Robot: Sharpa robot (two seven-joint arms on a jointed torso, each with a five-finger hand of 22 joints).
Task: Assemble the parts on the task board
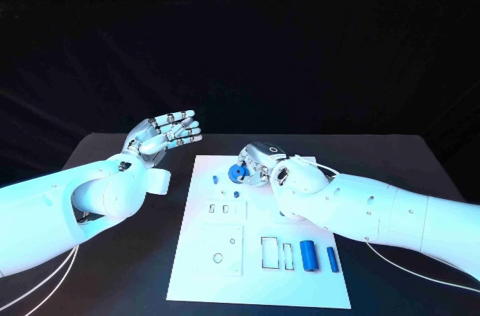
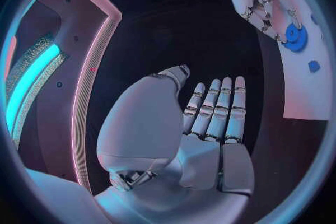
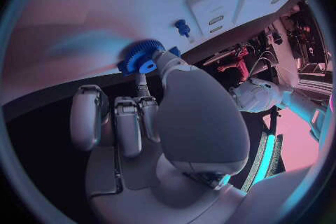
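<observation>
The task board [image 1: 215,260] fills the table's middle. The left hand [image 1: 165,134], at ten o'clock off the board, hovers empty with fingers straight and slightly apart. The right hand [image 1: 262,162] pinches the blue gear [image 1: 238,172] at the board's twelve o'clock edge. Seating looks underway; next it probably needs pressing squarely down. Two blue cylinders [image 1: 309,255] wait at five o'clock.

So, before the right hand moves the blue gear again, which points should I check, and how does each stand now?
1. Right hand has contact with the blue gear: ok, fingertips are at it in the right wrist view.
2. Grip is firm: cannot tell.
3. Gear is seated on the task board: cannot tell.
4. Left hand is clear of the board: ok, open, raised beside it.
5. Small blue peg beside the gear is free: ok.
6. Two blue cylinders at the near end lie untouched: ok.
</observation>
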